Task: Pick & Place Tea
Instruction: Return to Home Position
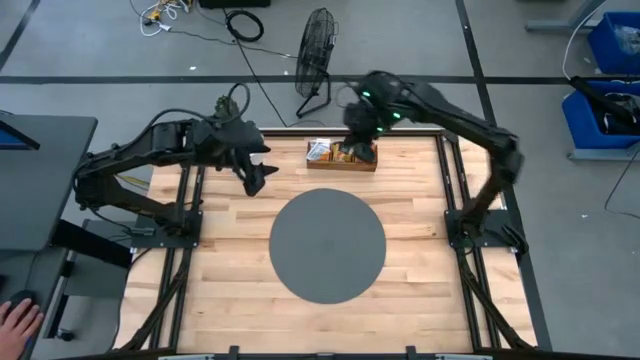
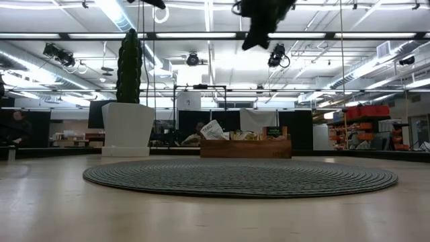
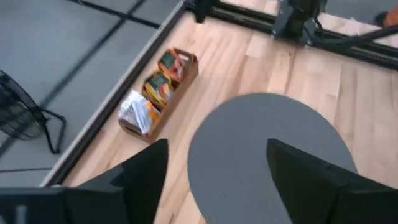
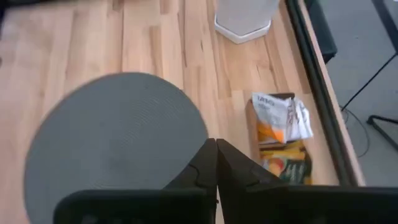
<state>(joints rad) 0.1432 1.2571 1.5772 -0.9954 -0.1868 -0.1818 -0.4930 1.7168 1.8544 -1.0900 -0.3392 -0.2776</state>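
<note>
High view: left arm (image 1: 150, 165) comes in from the left side, elbow bent, wrist tipped down. The left jaws hang above the far-left part of the wooden surface (image 1: 225, 300), just off the round grey mat (image 1: 328, 245) and left of the wooden organizer (image 1: 342, 157). Left wrist view: left jaws spread wide, the two dark fingers (image 3: 140, 180) well apart.

Right arm (image 1: 470, 130) rises from its base on the right rail and arcs over toward the far edge. Its wrist sits above the organizer's right end and covers that end from above. Right wrist view: right jaws pressed together, fingers (image 4: 205, 168) touching along their length. Low view: the right jaws are up at the top of the frame, well clear above the organizer.

Tea sachets (image 4: 280, 118) are all in the organizer, which sits at the far edge of the surface, just beyond the mat. White ones with orange marks stand in the left end section and stick up above the rim. Orange ones are in the middle and the other end.

A cactus (image 2: 129, 64) in a white pot (image 2: 127, 128) stands on the surface left of the organizer. A fan (image 1: 315, 55) is on the floor beyond. A person's hand (image 1: 18, 320) shows at the lower left, off the surface.
</note>
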